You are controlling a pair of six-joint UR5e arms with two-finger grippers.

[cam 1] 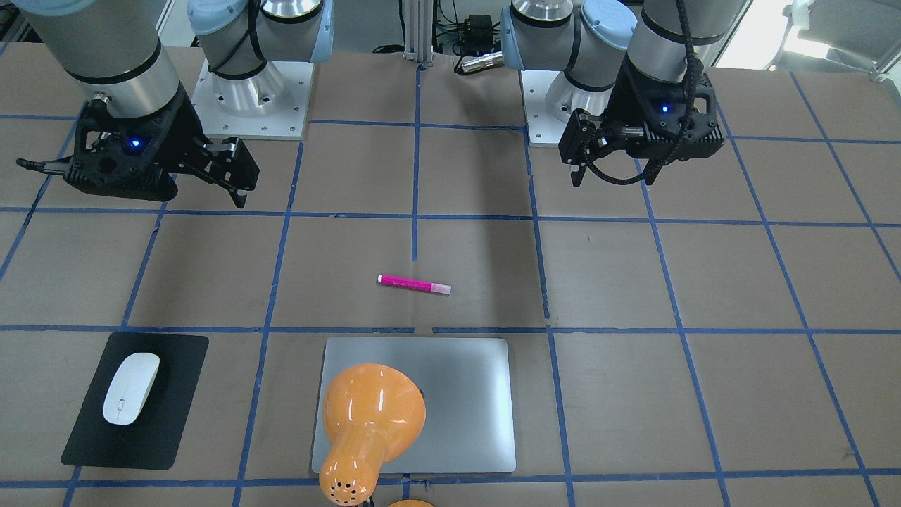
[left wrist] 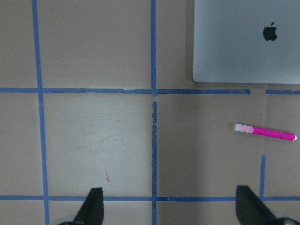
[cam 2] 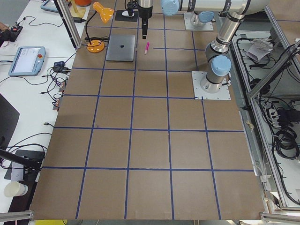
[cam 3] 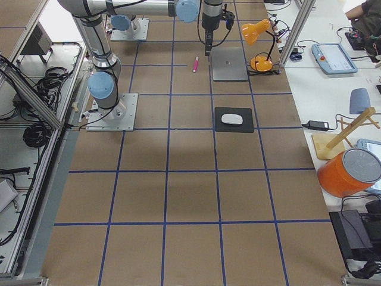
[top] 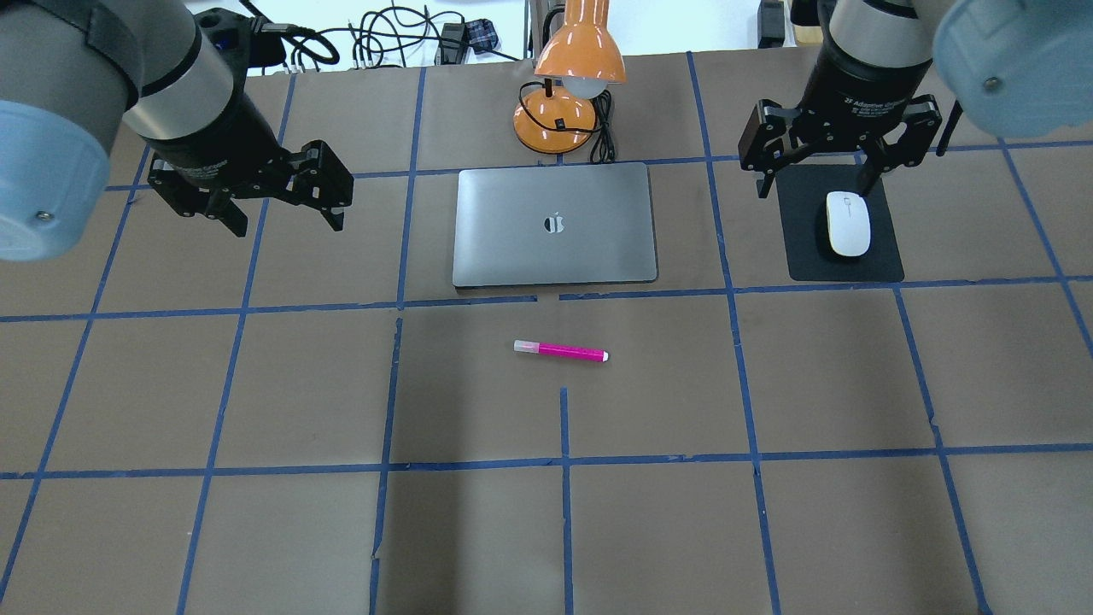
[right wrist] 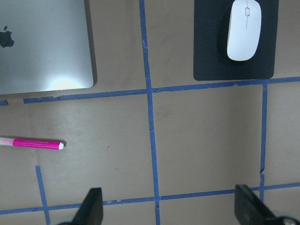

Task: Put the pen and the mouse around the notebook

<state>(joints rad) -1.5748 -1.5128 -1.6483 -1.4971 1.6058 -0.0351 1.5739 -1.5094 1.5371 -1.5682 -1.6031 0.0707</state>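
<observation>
Two grippers hang above the table [top: 256,384], a brown surface gridded with blue tape, and neither holds anything. At the left of the overhead view, the left gripper [top: 287,220] has its fingers spread wide apart and sits to the left of the notebook, clear of it. The notebook [top: 512,248] lies flat at mid-table toward the far side, its long axis running left to right. A dark apple-shaped logo [top: 555,224] sits at the centre of its lid. Just behind it stands an orange desk lamp [top: 570,51], its shade leaning over the notebook's far edge. The pen [top: 561,351] lies on the table on the robot's side of the notebook, near it but not touching, roughly parallel with the notebook's near edge. Its long axis runs left to right, with the pale whitish-pink end pointing left and the small white tip pointing right; the right end is slightly nearer the robot. Further right, well apart from the notebook, a black mat [top: 807,256] carries the mouse [top: 849,224]. The mouse's long axis runs away from the robot, with the grey scroll mark at the far end. The right gripper [top: 815,184] is raised, its fingers parted wide. In its wrist view the mat and mouse lie ahead of the fingertips, not between them. White lettering on its collar includes the word "Adaptive"; the rest is too small to read.
</observation>
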